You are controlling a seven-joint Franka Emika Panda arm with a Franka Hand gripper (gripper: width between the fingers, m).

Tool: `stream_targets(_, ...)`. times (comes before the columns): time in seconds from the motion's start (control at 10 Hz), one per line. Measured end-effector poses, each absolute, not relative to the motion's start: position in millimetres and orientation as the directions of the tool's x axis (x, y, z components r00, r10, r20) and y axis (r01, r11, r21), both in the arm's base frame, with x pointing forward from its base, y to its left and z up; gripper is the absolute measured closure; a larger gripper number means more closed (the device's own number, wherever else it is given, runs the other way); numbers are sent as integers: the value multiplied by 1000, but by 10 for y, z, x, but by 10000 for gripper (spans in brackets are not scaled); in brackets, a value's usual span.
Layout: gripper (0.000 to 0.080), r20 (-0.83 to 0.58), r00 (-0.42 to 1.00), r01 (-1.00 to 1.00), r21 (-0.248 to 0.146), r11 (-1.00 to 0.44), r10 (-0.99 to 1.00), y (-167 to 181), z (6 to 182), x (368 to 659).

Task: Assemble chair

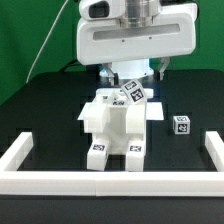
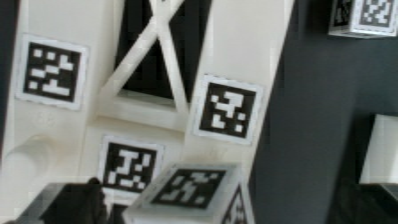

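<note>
Two lots of white parts are lying on the black table (image 1: 45, 105): the part-built chair (image 1: 112, 128) at centre, near the border rail (image 1: 100, 180), and one small loose block (image 1: 181, 124) well apart at the exterior view's right. The gripper (image 1: 134, 80) is hovering at the chair's far side, by the cross-braced piece (image 2: 151, 60). The claw is spread. Judged step: reaching to grasp the tilted marked block. The next move is lowering the open claw and closing it on that block
</note>
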State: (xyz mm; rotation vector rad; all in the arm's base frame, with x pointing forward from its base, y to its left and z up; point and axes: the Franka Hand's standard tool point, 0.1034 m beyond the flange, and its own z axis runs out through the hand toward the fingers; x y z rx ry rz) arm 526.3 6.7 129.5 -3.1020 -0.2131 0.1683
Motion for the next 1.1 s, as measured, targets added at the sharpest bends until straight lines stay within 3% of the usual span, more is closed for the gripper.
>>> stream_targets(0.3,150,-78,987,139,-15,-990,140,43,1221,5334)
stream_targets(1.1,150,-73,988,138,-14,-990,139,16,1238,5356)
